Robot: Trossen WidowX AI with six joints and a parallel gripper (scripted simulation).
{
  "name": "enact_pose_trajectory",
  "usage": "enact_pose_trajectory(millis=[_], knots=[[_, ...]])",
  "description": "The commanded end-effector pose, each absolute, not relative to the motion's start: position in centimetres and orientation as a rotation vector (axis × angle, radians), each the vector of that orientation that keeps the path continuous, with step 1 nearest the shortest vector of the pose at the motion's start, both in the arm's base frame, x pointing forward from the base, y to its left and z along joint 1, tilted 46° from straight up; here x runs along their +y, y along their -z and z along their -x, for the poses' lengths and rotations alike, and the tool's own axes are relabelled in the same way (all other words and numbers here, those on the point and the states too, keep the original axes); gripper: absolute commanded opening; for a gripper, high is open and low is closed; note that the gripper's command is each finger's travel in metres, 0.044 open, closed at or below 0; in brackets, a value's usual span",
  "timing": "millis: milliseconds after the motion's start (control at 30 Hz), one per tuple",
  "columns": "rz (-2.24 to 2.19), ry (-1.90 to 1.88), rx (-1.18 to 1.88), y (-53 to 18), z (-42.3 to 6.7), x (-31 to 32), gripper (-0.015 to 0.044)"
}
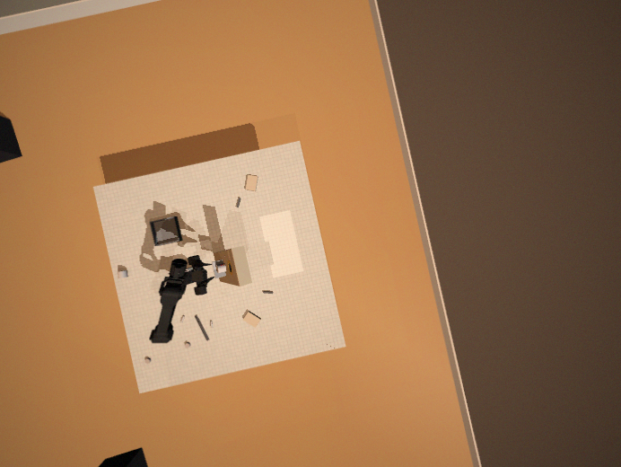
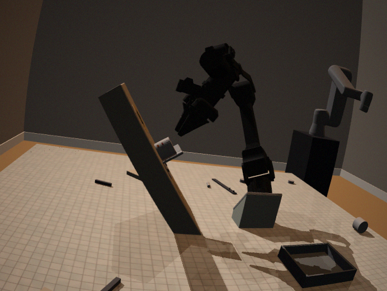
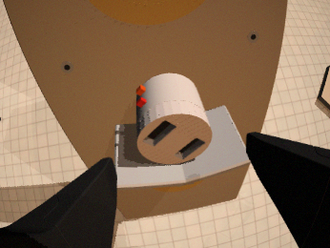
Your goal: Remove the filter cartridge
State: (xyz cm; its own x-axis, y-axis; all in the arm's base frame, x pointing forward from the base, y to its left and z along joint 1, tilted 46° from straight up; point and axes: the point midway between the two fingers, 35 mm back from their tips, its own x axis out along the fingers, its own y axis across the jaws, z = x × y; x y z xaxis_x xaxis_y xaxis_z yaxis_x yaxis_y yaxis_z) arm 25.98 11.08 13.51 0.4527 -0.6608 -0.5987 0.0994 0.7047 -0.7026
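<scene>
The round beige filter cartridge is out of its socket and lies on a small grey shelf that juts from the tilted brown service panel. Its face with two narrow slots points at the wrist camera. My gripper is open, drawn back from the cartridge, and touches nothing. The dark tray sits on the floor away from the panel and holds nothing.
A grey wedge block stands between the panel and the tray. A second grey arm on a black pedestal stands at the back right. A small grey cylinder and dark bars lie scattered on the tiled mat.
</scene>
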Motion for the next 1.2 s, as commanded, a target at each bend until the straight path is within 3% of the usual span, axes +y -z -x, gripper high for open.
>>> enact_pose_trajectory(millis=[0,900,1000,1167], knots=[[0.656,0.508,1.017,-12.9,-26.1,10.5,0.0305],[0.657,0.510,1.014,-10.6,-27.8,7.8,0.0305],[0.649,0.510,1.017,-10.8,-27.7,8.1,0.0226],[0.649,0.510,1.017,-10.8,-27.7,8.1,0.0193]])
